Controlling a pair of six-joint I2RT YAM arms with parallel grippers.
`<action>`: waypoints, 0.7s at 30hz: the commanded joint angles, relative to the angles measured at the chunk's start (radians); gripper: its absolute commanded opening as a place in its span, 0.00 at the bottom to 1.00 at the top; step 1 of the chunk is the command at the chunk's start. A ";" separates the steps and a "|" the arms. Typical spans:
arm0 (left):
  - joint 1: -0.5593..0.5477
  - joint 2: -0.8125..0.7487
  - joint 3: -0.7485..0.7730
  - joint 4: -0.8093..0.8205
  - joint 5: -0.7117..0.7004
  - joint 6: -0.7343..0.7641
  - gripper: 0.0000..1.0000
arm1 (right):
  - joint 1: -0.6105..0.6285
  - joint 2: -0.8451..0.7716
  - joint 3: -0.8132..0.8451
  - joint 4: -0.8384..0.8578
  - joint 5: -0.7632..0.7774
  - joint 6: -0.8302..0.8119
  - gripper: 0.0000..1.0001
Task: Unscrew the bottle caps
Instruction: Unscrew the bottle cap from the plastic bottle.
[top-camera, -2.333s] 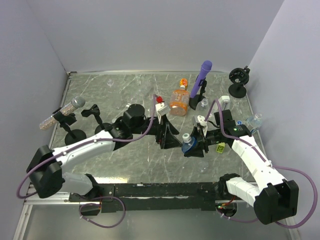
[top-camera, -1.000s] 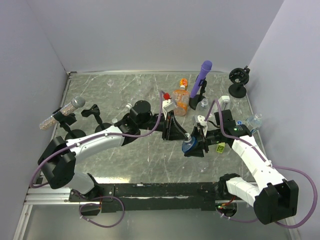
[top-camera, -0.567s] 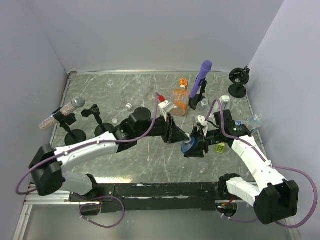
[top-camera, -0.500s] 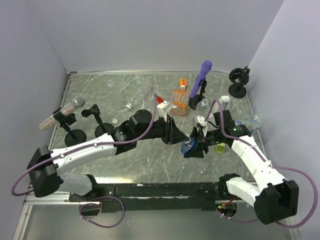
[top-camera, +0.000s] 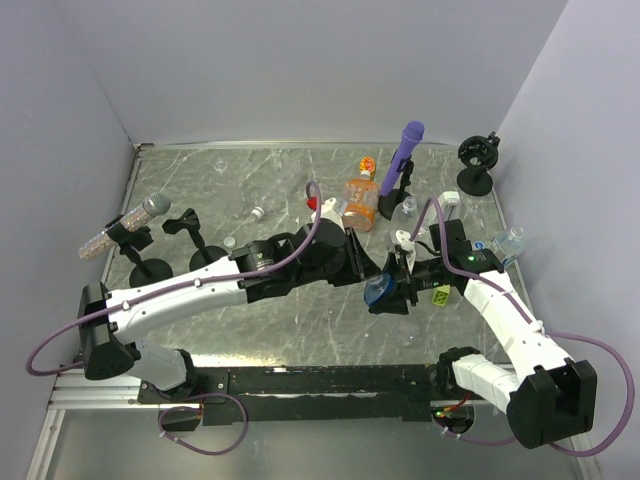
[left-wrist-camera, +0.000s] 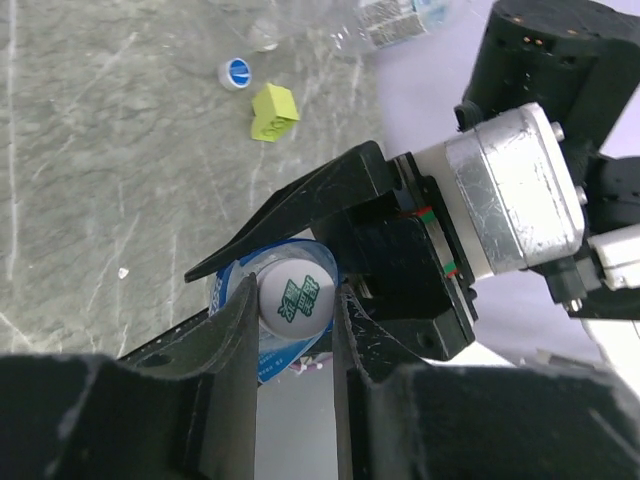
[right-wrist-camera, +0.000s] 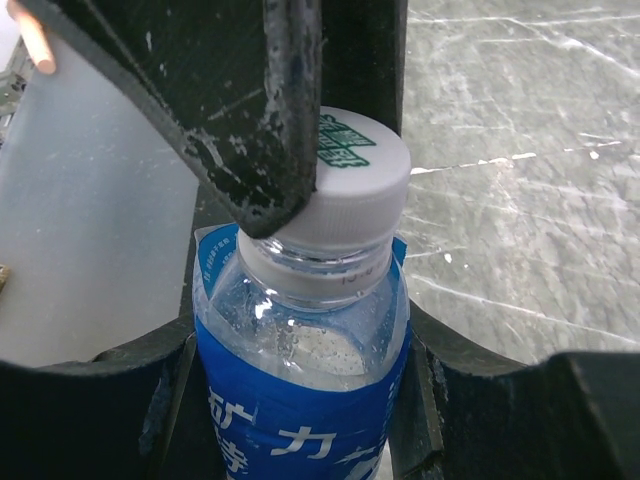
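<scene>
My right gripper (right-wrist-camera: 300, 380) is shut on a clear bottle with a blue label (right-wrist-camera: 290, 430), holding it upright just right of the table's middle (top-camera: 379, 293). Its white bottle cap with green print (right-wrist-camera: 355, 190) is screwed on. My left gripper (left-wrist-camera: 293, 298) comes in from the left at cap height, and its two fingers press the sides of that cap (left-wrist-camera: 297, 290). One left finger (right-wrist-camera: 270, 120) hides part of the cap in the right wrist view. From above, the left gripper (top-camera: 372, 268) covers the bottle's top.
A squarish orange bottle (top-camera: 356, 203) with an orange cap stands behind, next to a purple microphone-like stick (top-camera: 404, 150). Clear bottles (top-camera: 510, 240) sit at the right. A yellow-green block (left-wrist-camera: 273, 108) and a loose blue cap (left-wrist-camera: 234, 73) lie nearby. Black stands (top-camera: 145, 262) are at the left.
My left arm has turned its gripper and closed it at the held bottle, and its fingers now sit on the cap. The right arm and bottle have stayed put.
</scene>
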 joint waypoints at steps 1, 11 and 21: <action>-0.014 0.019 0.082 0.009 -0.092 -0.082 0.01 | 0.009 -0.007 0.038 0.028 -0.021 -0.049 0.13; -0.011 -0.164 -0.083 0.159 -0.079 0.126 0.97 | 0.009 -0.010 0.041 0.023 -0.026 -0.052 0.13; 0.256 -0.308 -0.481 0.671 0.769 0.666 0.99 | 0.009 -0.008 0.038 0.023 -0.026 -0.054 0.13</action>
